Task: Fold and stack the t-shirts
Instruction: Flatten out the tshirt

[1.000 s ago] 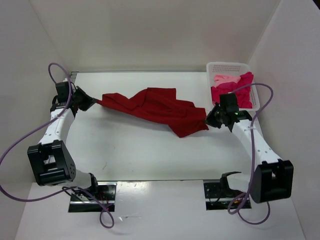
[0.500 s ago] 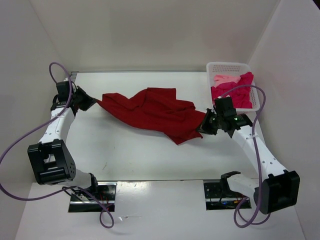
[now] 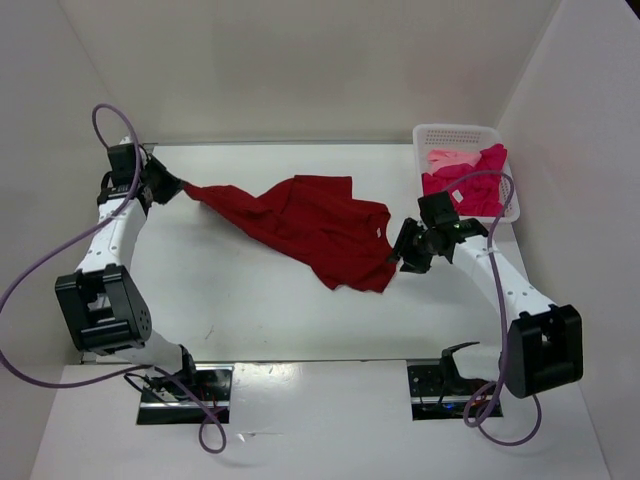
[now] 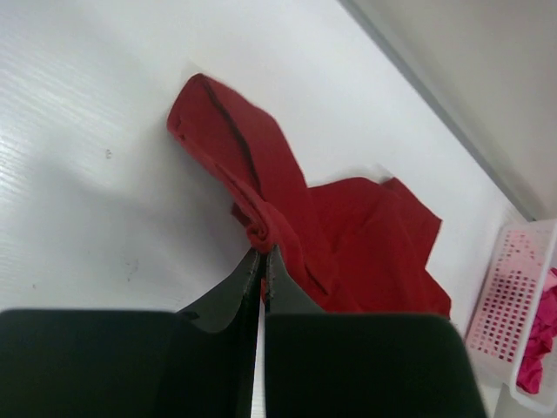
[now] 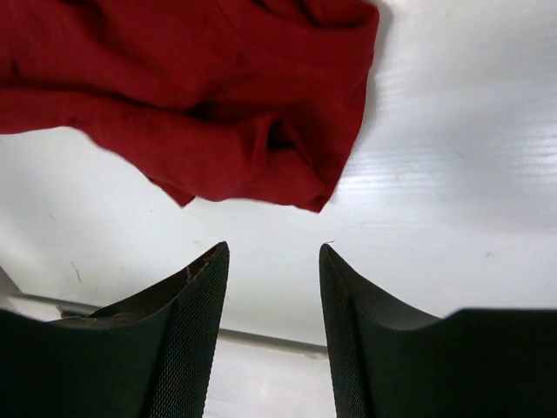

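Spreading the red shirt (image 3: 320,225) across the middle of the tabletop (image 3: 230,300).
Left jaws are clenching a corner at upper left; right jaws are gaping empty beside the lower-right hem, which probably needs gripping and gentle outward tension.

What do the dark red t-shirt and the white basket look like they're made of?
Dark red t-shirt: soft matte cloth, probably a cotton knit; it creases and bunches. White basket: rigid plastic, apparently smooth; its walls show a regular grid of holes.
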Controlling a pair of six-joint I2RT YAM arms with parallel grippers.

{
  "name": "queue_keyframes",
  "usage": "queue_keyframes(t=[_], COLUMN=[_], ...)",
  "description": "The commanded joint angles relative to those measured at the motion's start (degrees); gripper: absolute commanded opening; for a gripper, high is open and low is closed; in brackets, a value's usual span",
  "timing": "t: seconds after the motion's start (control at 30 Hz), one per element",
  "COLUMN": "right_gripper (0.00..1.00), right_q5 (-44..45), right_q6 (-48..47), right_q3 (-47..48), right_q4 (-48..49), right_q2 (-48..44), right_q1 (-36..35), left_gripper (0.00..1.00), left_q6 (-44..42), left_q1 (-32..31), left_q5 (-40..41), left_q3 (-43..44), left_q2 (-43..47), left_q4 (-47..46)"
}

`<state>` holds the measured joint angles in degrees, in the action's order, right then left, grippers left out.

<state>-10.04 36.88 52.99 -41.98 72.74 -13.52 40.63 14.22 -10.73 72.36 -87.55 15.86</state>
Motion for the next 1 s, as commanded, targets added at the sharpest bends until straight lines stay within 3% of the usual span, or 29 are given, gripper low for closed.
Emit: queue_keyframes(t=[0.0,0.13,0.23,0.5,0.63,0.97], right_gripper=[0.48,0.39,0.24,0.32,0.41,0.42], right_q5=[2.0,0.1,0.1,3.0,6.6,9.7], right_q6=[-0.2,1.8,3.4,8.5,9.9,10.2], right_q3=[0.6,-2.5,-3.5,-3.8,-3.3,-5.6], right_q4=[4.4,6.7,8.2,16.6,17.5,17.5], right_q2=[2.4,3.0,5.0,12.6,12.2,10.3], right_q1=[-0.8,-4.1,-7.7,-7.4,-5.5,-2.7], left_gripper=[0.03,0.03,0.03,0.03,0.03,0.03], left_q6=[-1.4,-1.4,-1.4,-0.9,-0.4,-0.4], left_q1=[0.3,0.3,0.3,0.3,0.3,-0.9], left_q5=[1.0,1.5,1.5,0.6,-0.2,-1.3], left_q3=[1.2,4.9,6.9,1.8,-3.0,-6.0], left_q2=[-4.2,-9.0,-12.3,-9.7,-7.4,-5.4], left_q4=[-1.8,-2.1,-2.3,-5.2,-6.1,-6.6])
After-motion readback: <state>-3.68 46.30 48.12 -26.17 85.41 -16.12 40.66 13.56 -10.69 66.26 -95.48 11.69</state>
